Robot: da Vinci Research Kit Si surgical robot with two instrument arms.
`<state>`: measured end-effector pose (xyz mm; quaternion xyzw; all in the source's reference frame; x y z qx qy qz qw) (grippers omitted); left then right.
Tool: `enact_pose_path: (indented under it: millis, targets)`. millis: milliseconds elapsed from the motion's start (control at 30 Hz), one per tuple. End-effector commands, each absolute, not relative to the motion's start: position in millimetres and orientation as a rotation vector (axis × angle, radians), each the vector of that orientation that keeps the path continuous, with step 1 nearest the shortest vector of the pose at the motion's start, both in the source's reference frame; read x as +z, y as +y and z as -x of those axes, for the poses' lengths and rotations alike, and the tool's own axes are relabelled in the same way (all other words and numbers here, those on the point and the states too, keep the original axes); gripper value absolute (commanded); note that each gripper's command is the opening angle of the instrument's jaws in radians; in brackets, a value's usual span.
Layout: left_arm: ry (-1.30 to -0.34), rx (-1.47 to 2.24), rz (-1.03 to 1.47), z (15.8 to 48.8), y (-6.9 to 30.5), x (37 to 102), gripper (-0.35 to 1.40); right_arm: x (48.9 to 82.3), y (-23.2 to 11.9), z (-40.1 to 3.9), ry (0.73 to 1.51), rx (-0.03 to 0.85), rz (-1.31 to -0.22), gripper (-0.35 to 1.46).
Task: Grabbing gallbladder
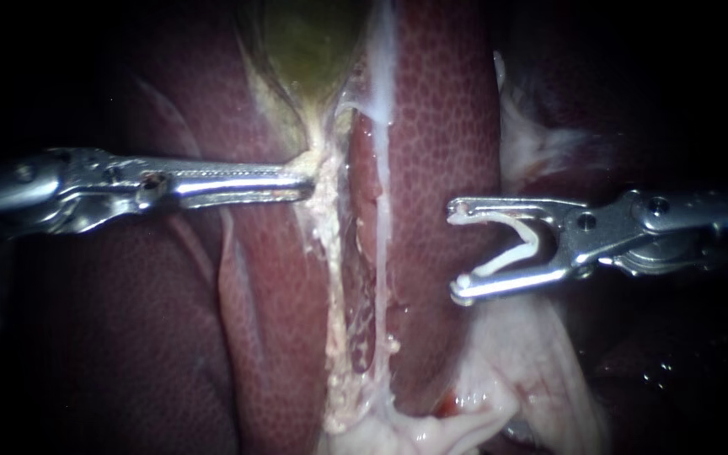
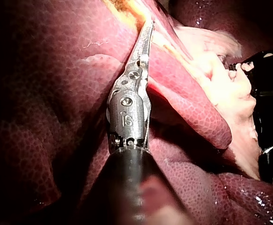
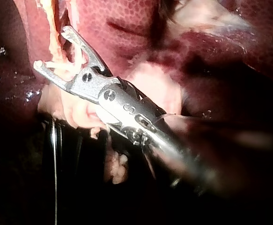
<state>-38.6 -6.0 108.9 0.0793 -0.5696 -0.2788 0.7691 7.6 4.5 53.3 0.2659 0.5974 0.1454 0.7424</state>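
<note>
The greenish gallbladder [image 1: 305,42] lies at the top of the endoscope view and narrows downward into pale yellowish tissue [image 1: 330,253]. My left instrument [image 1: 307,181] comes in from the left, its slim jaws together on the pale lower end of the gallbladder, which is drawn slightly toward the tip. In the left wrist view the same jaws [image 2: 148,26] end in that yellowish tissue. My right instrument [image 1: 457,248] hangs over the liver to the right, clear of the gallbladder. Its jaws stand wide apart with a white clip [image 1: 511,248] seated between them, also plain in the right wrist view [image 3: 51,48].
Dark red liver [image 1: 440,109] lies on both sides of the pale strip. A whitish strand [image 1: 381,168] runs down beside it. Pale fatty tissue [image 1: 516,362] spreads under the right instrument. The outer edges of the endoscope view are dark.
</note>
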Motion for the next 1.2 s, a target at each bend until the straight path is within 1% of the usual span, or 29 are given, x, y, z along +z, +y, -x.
enact_pose_path:
  millis: [33,233,400,600,900,1200]
  targets:
    - [-1.235,-0.616,-0.179,38.5,-6.0,108.6,-0.35,53.3,4.5,-7.6,1.309,0.319,-0.583,0.60]
    - [-1.231,-0.634,-0.196,37.0,-4.6,105.8,-0.35,53.3,4.5,-7.6,1.309,0.319,-0.583,0.60]
    - [-1.259,-0.655,-0.199,35.3,-3.2,103.2,-0.35,53.3,4.5,-7.6,1.309,0.319,-0.583,0.60]
    - [-1.273,-0.669,-0.203,33.9,-2.6,100.9,-0.35,53.3,4.5,-7.6,1.309,0.319,-0.583,0.60]
    - [-1.280,-0.681,-0.198,32.8,-2.2,100.1,-0.35,53.3,4.5,-7.6,1.309,0.319,-0.583,0.60]
    - [-1.278,-0.685,-0.195,32.7,-2.2,100.1,-0.35,53.3,4.5,-7.6,1.309,0.319,-0.583,0.60]
